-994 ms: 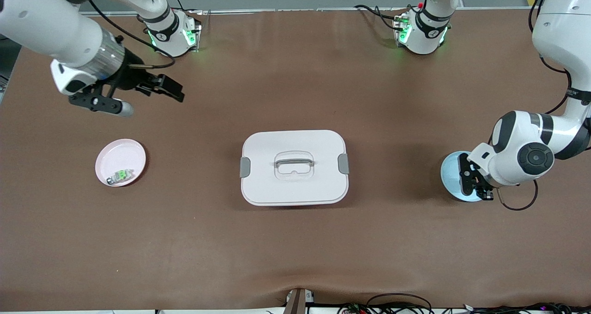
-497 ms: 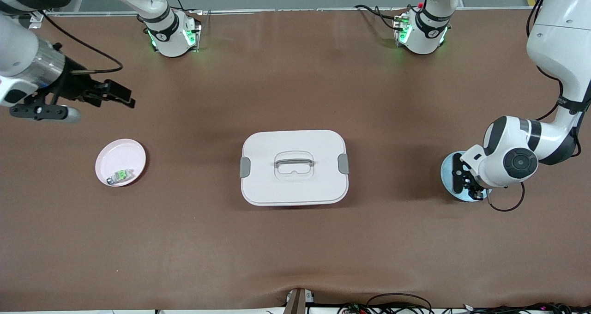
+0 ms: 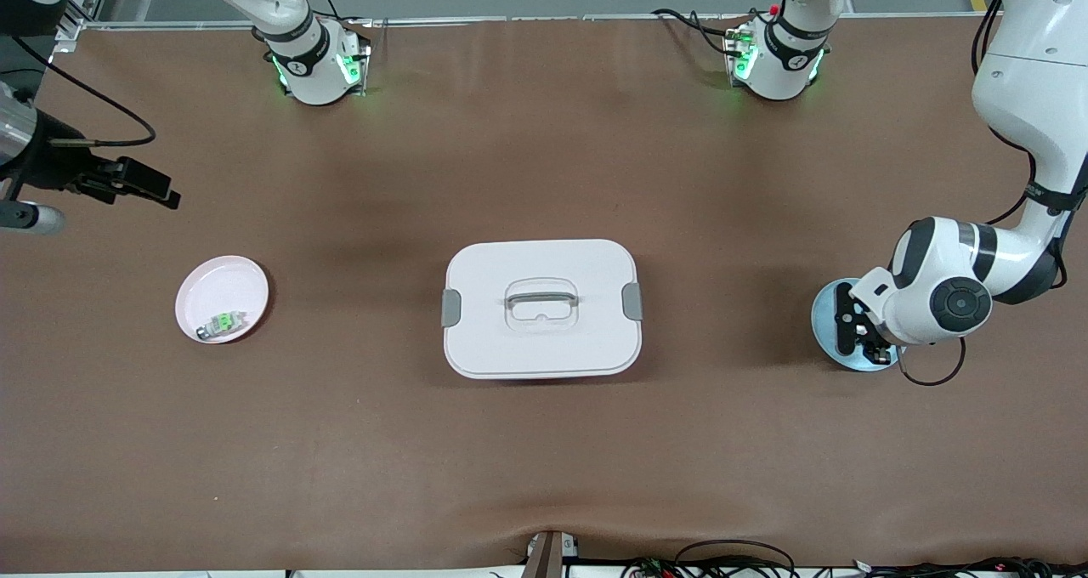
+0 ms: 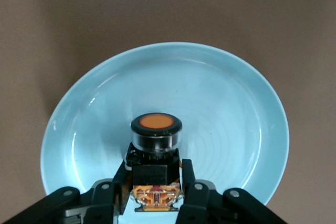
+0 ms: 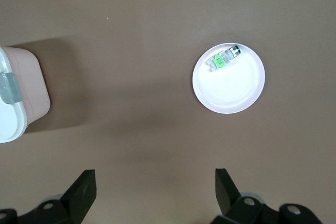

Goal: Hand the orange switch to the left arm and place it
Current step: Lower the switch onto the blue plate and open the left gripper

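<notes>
Brown desk, grey floor past its edge. Left gripper fingers clamp the switch in the blue plate. Right gripper, half cut off, fingers spread wide near the pink plate.

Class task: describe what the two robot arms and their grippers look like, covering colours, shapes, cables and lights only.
Both arms are glossy white rounded tubes with black joint bands, on bases lit green. Thin black cables loop beside each wrist. The left gripper and right gripper are black, with two flat angular fingers. The right wrist has a silver collar.
</notes>
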